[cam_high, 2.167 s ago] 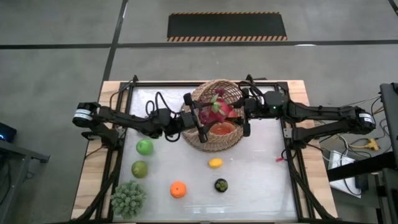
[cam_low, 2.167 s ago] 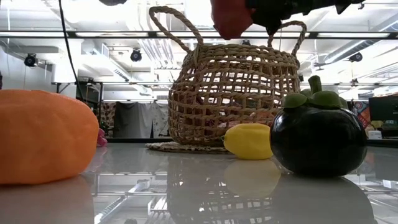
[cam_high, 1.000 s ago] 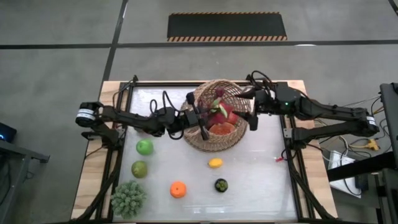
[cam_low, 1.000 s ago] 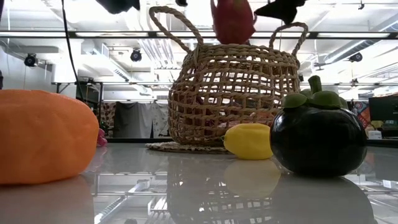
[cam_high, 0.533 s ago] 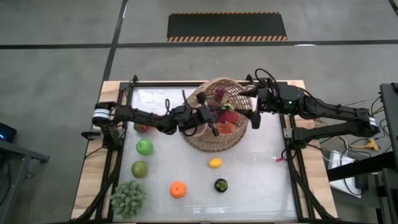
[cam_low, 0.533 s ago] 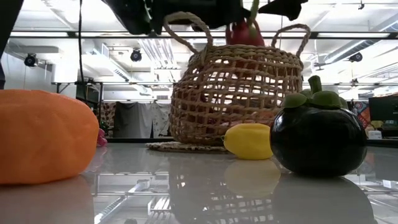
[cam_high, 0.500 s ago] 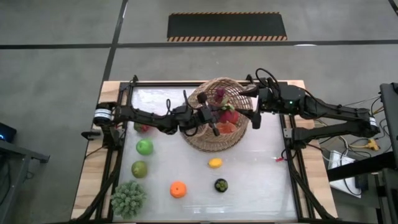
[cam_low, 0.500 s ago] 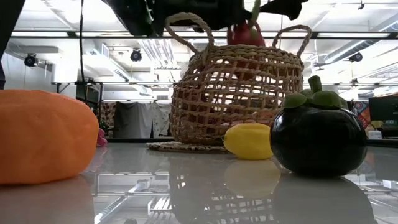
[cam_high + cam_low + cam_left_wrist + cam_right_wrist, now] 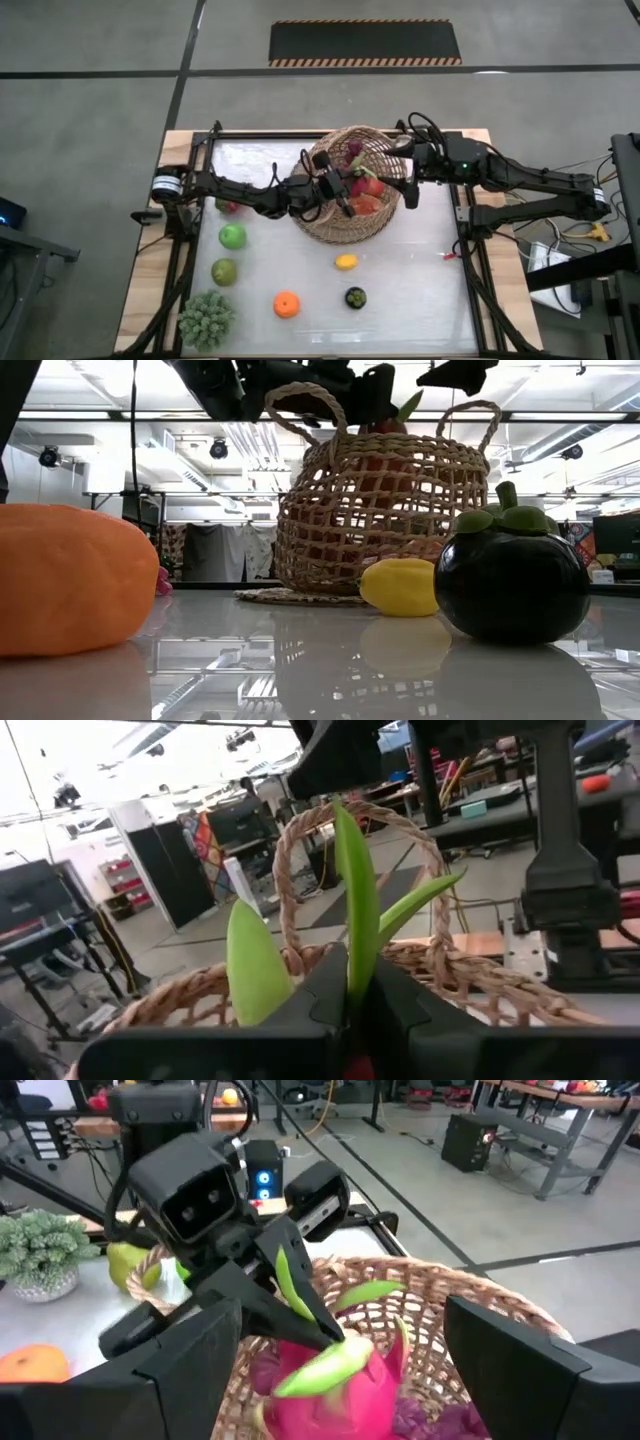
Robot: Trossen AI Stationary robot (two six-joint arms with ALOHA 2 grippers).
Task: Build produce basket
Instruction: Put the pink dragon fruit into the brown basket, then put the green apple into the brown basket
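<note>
The woven basket [image 9: 352, 215] stands at the table's far middle with red and purple produce inside. A pink dragon fruit [image 9: 340, 1385] with green leaf tips hangs in the basket's mouth, and it shows through the weave in the low view [image 9: 385, 460]. My left gripper [image 9: 338, 186] reaches over the basket's left rim and is shut on one of the fruit's leaves. My right gripper [image 9: 406, 180] stands open beside the basket's right rim, with nothing between its fingers. My left gripper pinches one long green leaf [image 9: 357, 955] at the dragon fruit's top between its two fingers. The fingers [image 9: 290, 1305] come from the table's left, about level. The fruit hangs below them inside the basket's rim. Whether it rests on the produce beneath, I cannot tell.
On the near half of the table lie a green apple [image 9: 232, 236], a green pear [image 9: 224, 271], a spiky green plant [image 9: 207, 318], an orange [image 9: 287, 304], a lemon [image 9: 346, 262] and a dark mangosteen [image 9: 355, 297]. A small red fruit [image 9: 230, 206] lies under my left arm.
My left gripper has moved toward the table's right and down, and has shut on the leaf. The dragon fruit has sunk from above the basket's rim into its mouth. The basket has tipped a little.
</note>
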